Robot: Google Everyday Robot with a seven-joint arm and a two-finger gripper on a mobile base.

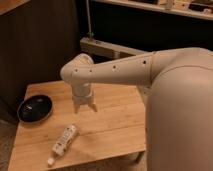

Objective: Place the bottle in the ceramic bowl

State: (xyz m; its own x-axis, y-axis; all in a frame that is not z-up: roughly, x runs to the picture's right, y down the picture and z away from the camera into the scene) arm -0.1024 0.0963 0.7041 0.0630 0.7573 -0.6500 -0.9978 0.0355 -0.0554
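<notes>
The gripper (84,108) hung open and empty well above the wooden table (120,120), the bottle (64,141) lay on its side near the front edge, and the ceramic bowl (35,108) sat apart at one end.

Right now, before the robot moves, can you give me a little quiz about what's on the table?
1. True or false: the bottle lies inside the ceramic bowl.
2. The gripper hangs above the wooden table, beside the bowl. Its jaws hold: A) the bottle, B) the bowl, C) nothing.
3. Fill in the gap: the bowl's colour is ____.

Key: 1 false, the bottle lies on the table near the front edge. 2 C, the jaws are open and empty. 3 black.
</notes>
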